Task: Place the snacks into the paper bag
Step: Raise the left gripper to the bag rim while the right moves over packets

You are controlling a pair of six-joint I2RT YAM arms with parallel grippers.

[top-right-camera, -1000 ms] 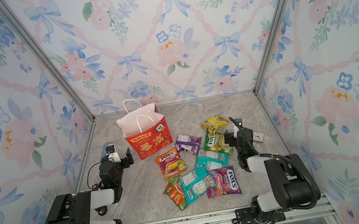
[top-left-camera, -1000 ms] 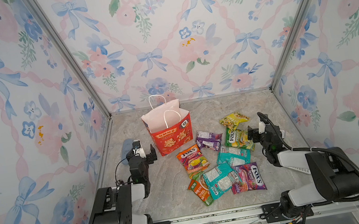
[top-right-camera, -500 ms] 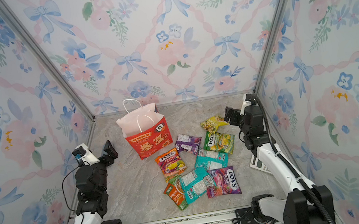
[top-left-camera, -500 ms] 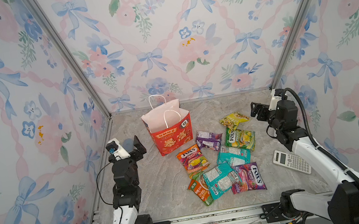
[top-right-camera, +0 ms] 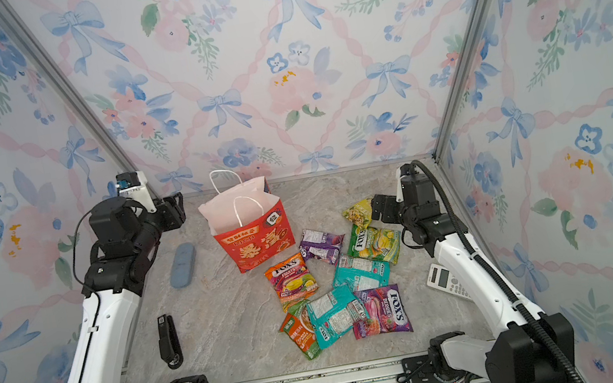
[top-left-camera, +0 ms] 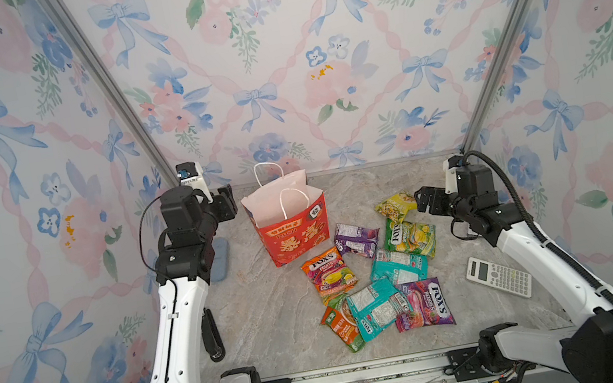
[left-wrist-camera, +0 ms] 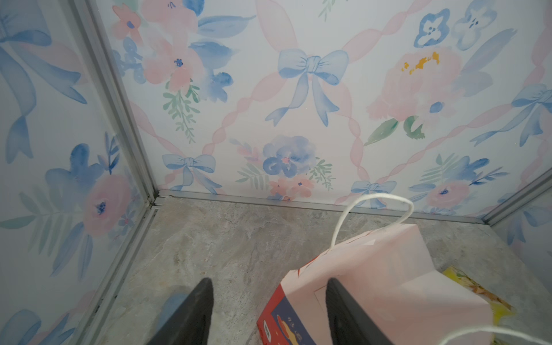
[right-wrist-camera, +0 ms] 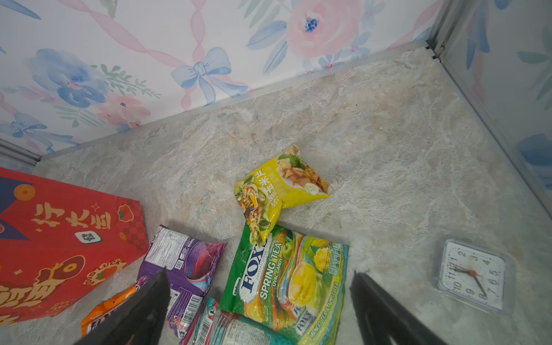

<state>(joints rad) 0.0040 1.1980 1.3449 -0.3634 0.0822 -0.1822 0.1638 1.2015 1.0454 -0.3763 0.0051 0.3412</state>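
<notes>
Currently: snacks (top-left-camera: 397, 268) all loose on table (top-left-camera: 267, 317), just under right gripper (right-wrist-camera: 260, 273), jaws wide, empty. Bag (top-left-camera: 291, 237) upright beside left gripper (left-wrist-camera: 268, 282), jaws parted, empty. Nothing visibly bagged yet.

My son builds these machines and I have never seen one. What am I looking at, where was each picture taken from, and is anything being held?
These are two robot arms mounted at the front of a stone-patterned table, each ending in a two-fingered gripper. Two pictures look down from overhead, nearly alike; two come from cameras on the arms' wrists, looking past the black fingers. On the table stands a red paper bag, open at the top. Beside it lie snack packets, among them a green FOX'S Spring Tea packet and a yellow chip packet. A calculator and a small clock lie nearby. The left gripper hovers by the bag's rim, the right gripper above the packets; both are open and hold nothing.
</notes>
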